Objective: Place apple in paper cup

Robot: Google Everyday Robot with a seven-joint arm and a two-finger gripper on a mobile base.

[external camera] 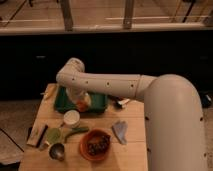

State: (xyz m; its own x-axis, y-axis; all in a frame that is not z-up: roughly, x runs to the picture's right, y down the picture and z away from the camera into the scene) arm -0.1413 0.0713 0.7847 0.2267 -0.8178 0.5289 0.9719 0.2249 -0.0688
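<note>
The apple [82, 105] is a small orange-red fruit over the front edge of the green tray [100, 102], held at the end of my white arm. My gripper [81, 102] is at the apple, just behind and above the white paper cup [71, 118]. The cup stands upright on the wooden table, in front of the tray. The arm reaches in from the right and bends down over the tray, hiding most of the gripper.
On the table [130, 150] stand an orange bowl [95, 144] with dark contents, a shiny metal cup [57, 151], a green cup [53, 135], a green vegetable [76, 132], a pale blue object [120, 131] and a dark bar [37, 135] at the left edge.
</note>
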